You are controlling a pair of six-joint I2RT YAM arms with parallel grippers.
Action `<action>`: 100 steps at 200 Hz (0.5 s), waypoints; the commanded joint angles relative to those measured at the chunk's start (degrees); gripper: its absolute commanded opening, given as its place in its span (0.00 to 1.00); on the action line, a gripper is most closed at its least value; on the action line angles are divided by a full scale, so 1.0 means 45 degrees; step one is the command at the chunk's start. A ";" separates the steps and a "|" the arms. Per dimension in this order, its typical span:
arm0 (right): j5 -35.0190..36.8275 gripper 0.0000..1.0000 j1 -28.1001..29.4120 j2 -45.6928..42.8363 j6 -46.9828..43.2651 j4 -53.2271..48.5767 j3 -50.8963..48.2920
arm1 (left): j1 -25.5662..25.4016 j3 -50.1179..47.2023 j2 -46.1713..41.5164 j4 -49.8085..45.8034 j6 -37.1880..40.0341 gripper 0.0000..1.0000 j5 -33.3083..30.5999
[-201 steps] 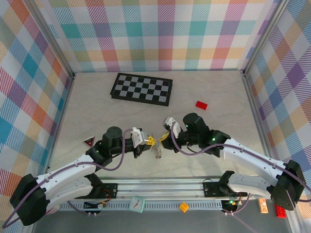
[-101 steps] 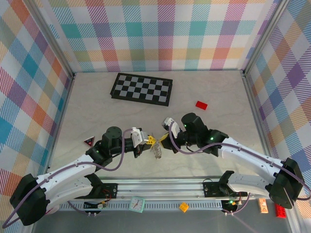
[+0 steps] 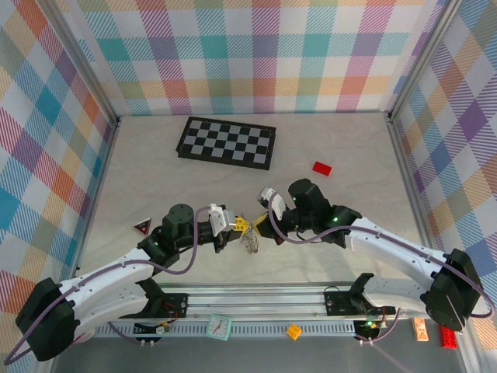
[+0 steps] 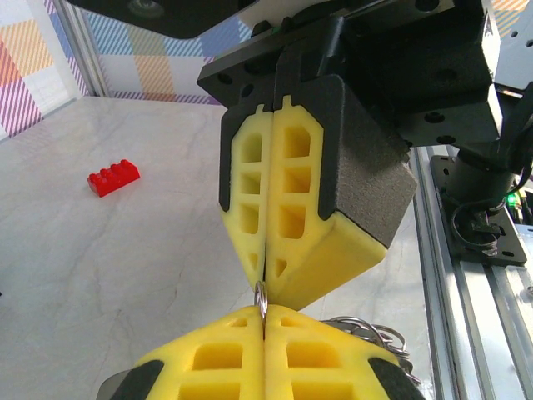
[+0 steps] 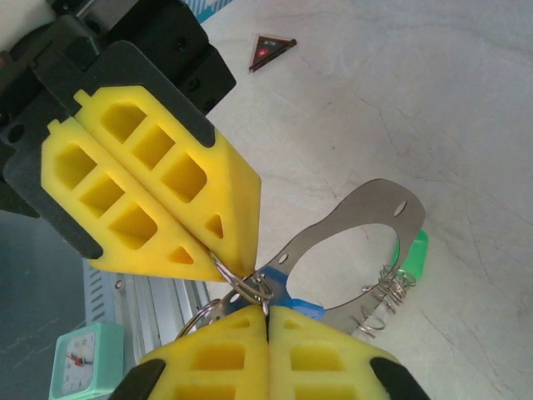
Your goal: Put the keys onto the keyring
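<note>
My two grippers meet tip to tip over the table's near middle. The left gripper (image 3: 239,225) (image 4: 264,312) is shut on a thin wire ring of the keyring (image 4: 261,298). Facing it, the right gripper (image 3: 260,223) (image 5: 266,310) is shut on the same ring (image 5: 241,279). Below the ring hangs a flat grey metal loop (image 5: 366,200) with small wire rings. The keys hang with it: a blue head (image 5: 291,298) right at my right fingertips, a green head (image 5: 414,254) further out. The bunch (image 3: 250,243) dangles well above the table.
A black-and-white chequered board (image 3: 227,142) lies at the back. A red brick (image 3: 321,168) (image 4: 113,177) lies to the right, and a red-and-black triangle (image 3: 141,227) (image 5: 268,50) to the left. A small clock (image 3: 220,326) sits on the front rail.
The right gripper has closed on the ring and edged slightly left toward the left gripper. The left gripper has held still, shut on the ring.
</note>
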 commanded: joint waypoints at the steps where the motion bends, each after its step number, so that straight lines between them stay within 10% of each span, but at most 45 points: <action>1: -0.0429 0.10 -0.0129 -0.0163 -0.0129 0.0310 -0.0227 | -0.0049 0.0022 -0.0282 0.1551 -0.0211 0.00 0.0358; 100: -0.0524 0.28 -0.0239 -0.1627 -0.1770 0.1993 -0.1043 | -0.0058 -0.0142 -0.0183 0.1726 -0.0521 0.00 0.0632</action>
